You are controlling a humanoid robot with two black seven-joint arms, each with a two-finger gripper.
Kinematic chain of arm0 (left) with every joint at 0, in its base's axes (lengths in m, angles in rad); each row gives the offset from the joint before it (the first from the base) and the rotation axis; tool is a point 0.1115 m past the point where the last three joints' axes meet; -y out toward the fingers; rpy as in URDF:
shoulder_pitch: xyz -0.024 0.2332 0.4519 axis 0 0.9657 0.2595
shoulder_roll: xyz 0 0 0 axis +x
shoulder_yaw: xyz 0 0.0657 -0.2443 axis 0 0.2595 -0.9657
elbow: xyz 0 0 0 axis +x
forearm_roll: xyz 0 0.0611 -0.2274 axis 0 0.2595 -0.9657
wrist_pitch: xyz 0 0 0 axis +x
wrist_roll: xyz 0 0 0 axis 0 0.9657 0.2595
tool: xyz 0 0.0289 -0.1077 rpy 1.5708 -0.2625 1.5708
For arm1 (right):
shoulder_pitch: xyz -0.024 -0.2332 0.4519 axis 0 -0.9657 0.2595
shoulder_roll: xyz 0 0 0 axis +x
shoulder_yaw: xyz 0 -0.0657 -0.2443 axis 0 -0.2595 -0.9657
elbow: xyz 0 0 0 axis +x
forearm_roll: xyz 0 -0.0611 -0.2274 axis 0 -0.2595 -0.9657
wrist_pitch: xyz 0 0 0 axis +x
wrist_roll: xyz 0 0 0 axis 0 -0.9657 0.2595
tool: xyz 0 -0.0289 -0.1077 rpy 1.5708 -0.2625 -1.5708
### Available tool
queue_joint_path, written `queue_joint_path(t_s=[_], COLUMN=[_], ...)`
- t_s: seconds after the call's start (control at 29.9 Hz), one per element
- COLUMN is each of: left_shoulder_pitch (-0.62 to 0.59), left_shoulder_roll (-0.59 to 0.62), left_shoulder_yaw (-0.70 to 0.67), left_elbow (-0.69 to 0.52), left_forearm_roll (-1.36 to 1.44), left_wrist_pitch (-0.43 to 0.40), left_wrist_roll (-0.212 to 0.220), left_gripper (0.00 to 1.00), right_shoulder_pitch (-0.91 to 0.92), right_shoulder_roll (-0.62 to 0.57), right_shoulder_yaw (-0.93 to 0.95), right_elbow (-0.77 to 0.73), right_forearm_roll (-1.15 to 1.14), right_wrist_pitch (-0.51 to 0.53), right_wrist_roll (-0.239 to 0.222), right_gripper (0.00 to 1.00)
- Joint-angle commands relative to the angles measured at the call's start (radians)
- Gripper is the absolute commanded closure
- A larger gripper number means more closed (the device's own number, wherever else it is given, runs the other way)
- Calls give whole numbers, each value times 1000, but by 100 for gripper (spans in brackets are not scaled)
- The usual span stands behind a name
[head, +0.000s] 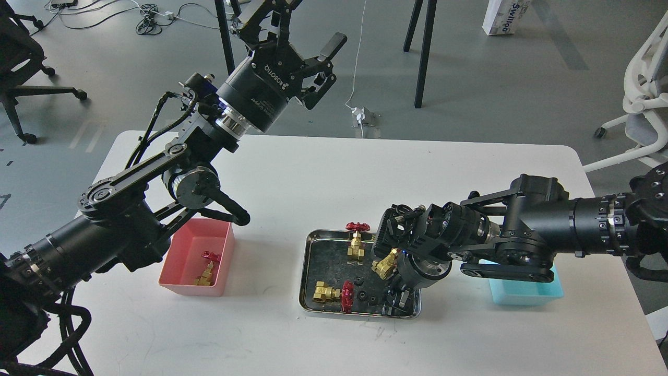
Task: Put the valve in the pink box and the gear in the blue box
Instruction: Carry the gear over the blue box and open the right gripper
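A steel tray (307,271) holds a brass valve lying down with its red handwheel towards the far rim, a second valve lying down (334,294) and a third valve (385,263) partly hidden under my right wrist. Small black gears (358,281) lie on the tray floor. My right gripper (396,304) points down into the tray's front right corner; it is dark and its fingers cannot be told apart. The pink box (183,245) at the left holds one valve (207,269). The blue box (522,295) is half hidden behind my right arm. My left gripper (305,31) is open and empty, high above the table's far edge.
My left forearm (130,209) hangs over the pink box's left rim. Past the table's far edge are black stand legs (422,52) and cables on the floor. A white chair (642,89) stands at the right.
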Motion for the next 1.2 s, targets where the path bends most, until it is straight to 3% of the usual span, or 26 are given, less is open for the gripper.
queue_joint_path(t_s=[0.0, 0.2, 0.33, 0.53, 0.7, 0.77, 0.94, 1.17], left_shoulder_pitch=[1, 2, 2, 5, 50, 56, 56, 60], left_shoulder_roll=[-1, -18, -19, -19, -25, -42, -75, -73], left_shoulder_yaw=[0, 2, 3, 5, -20, -17, -11, -6], left_elbow=[1, 1, 1, 1, -7, -5, -4, -4], left_forearm_roll=[0, 0, 1, 1, 0, 1, 8, 8], left_wrist_pitch=[0, 0, 0, 3, 2, 0, 2, -8], left_wrist_roll=[0, 0, 0, 0, 0, 0, 0, 0], left_gripper=[13, 13, 13, 13, 13, 12, 12, 12], right_shoulder_pitch=[2, 3, 9, -38, -167, -226, -336, -392], right_shoulder_roll=[-23, -100, -230, -595, -951, -1032, -1053, -990], right_shoulder_yaw=[31, 141, 305, 504, 564, 559, 557, 557], right_elbow=[0, 2, 15, 93, 256, 311, 350, 335], right_forearm_roll=[11, 51, 141, 216, 250, 250, 252, 302], right_wrist_pitch=[0, 0, 0, 0, 0, 0, 0, -2], right_wrist_roll=[0, 0, 0, 0, 4, 7, 6, 7], right_gripper=[87, 87, 87, 87, 87, 87, 87, 86])
